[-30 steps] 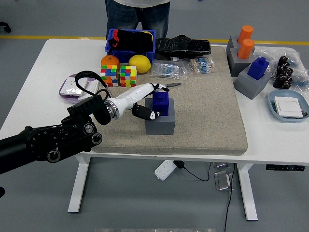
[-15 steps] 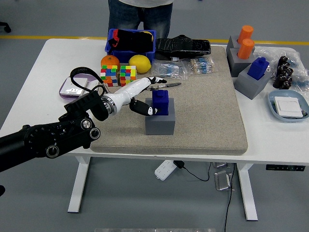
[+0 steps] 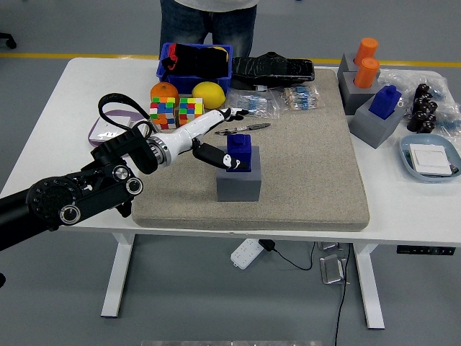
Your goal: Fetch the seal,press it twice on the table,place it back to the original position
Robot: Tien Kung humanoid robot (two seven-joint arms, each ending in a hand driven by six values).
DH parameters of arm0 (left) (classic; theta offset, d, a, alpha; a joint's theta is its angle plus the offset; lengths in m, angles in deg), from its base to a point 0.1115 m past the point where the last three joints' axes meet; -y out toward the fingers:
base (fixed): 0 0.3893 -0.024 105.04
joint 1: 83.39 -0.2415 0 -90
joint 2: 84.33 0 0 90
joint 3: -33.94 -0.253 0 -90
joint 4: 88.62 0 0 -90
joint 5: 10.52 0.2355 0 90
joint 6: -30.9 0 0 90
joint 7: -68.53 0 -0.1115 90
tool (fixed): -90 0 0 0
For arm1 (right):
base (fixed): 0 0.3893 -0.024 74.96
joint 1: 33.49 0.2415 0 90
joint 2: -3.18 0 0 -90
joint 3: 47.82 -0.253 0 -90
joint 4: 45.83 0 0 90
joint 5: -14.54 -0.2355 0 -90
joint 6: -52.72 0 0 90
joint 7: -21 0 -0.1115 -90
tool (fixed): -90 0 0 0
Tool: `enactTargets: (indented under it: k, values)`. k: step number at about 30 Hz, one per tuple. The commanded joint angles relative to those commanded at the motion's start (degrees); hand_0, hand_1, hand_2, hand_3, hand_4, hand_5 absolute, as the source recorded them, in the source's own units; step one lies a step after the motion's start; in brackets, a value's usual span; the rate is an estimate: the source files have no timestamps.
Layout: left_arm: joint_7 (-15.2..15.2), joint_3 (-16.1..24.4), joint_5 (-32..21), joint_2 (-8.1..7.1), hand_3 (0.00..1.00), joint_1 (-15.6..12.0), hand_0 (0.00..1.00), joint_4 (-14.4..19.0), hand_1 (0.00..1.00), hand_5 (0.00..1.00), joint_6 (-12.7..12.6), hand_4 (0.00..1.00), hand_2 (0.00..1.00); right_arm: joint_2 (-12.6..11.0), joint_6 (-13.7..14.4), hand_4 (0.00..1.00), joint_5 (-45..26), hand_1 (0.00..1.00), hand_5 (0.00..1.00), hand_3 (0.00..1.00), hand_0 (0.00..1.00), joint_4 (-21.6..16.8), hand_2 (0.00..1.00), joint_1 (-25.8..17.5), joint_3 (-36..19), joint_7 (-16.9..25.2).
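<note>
Head view: blue seal (image 3: 239, 152) sits in its grey holder (image 3: 238, 182) on the mat; blue bin (image 3: 195, 63) holds dark items; left hand (image 3: 214, 139), fingers spread, empty beside the seal, has risen a little since earlier.

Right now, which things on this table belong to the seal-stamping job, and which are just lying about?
Belong to the job:
blue seal
grey holder block under it
left hand, fingers open beside the seal
beige mat

Lying about:
two puzzle cubes
orange
lemon
blue bin
second blue seal
two orange seals
</note>
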Motion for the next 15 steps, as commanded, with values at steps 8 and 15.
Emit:
enactTargets:
  k: [8, 15]
  values:
    - [2.5, 2.7, -1.8, -0.87, 0.998, -0.2, 0.998, -3.1, 0.998, 0.651, -1.9, 0.998, 0.998, 0.1, 0.0, 0.790, 0.0, 0.706, 0.541, 0.652, 0.804, 0.0, 0.687, 0.1, 0.0, 0.0]
    - [4.4, 3.9, -4.6, -1.99, 0.998, -1.1, 0.998, -7.8, 0.998, 0.689, -3.3, 0.998, 0.998, 0.2, 0.0, 0.791, 0.0, 0.706, 0.541, 0.652, 0.804, 0.0, 0.687, 0.0, 0.0, 0.0]
